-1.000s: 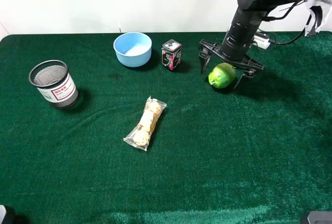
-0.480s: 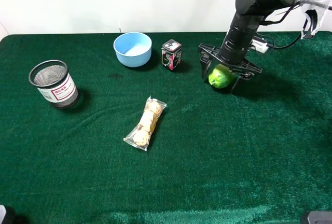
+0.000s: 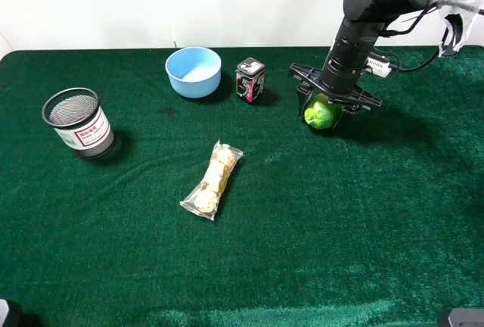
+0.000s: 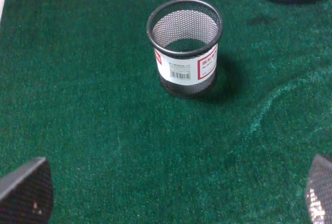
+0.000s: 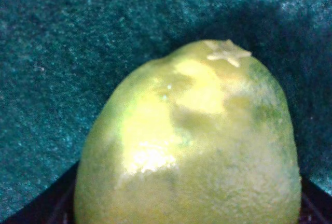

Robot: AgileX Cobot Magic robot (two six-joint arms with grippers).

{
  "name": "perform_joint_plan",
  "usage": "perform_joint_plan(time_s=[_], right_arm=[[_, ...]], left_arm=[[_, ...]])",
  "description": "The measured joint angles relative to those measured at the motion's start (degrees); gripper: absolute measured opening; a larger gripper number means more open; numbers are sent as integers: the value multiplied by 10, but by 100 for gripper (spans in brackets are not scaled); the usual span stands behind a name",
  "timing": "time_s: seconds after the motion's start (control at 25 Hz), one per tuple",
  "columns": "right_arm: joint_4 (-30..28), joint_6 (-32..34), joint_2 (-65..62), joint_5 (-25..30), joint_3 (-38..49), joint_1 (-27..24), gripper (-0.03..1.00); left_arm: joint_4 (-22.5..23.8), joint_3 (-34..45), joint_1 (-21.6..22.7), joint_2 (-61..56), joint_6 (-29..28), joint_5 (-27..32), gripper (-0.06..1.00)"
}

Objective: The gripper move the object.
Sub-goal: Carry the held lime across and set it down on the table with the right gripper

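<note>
Since a second ago, the right gripper (image 3: 323, 109) has been lowered and its fingers drawn in against the object (image 3: 321, 113), which is clasped on the green cloth (image 3: 340, 213) at far right. Its stem scar is shown only by the right wrist view. A dark tin (image 3: 250, 79) stands near; bare cloth lies in front. The left gripper (image 4: 171, 195) is spread wide before a mesh cup (image 4: 185, 47).

mesh cup (image 4: 184, 37), white label (image 4: 185, 66), red print and barcode illegible
</note>
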Motion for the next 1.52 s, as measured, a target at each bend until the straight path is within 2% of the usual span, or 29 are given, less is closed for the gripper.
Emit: perform_joint_plan(time_s=[0.44,0.72,1.0,1.52], right_arm=[[-2,0,-24,5,0,0,47],[-10,-4,-60,38,0,0,47],[-11,-41,-86,84,0,3,47],[-40,-66,-109,114,0,100,47]], left_arm=[[0,0,0,0,0,0,99],[0,0,0,0,0,0,99],[0,0,0,0,0,0,99],[0,0,0,0,0,0,99]])
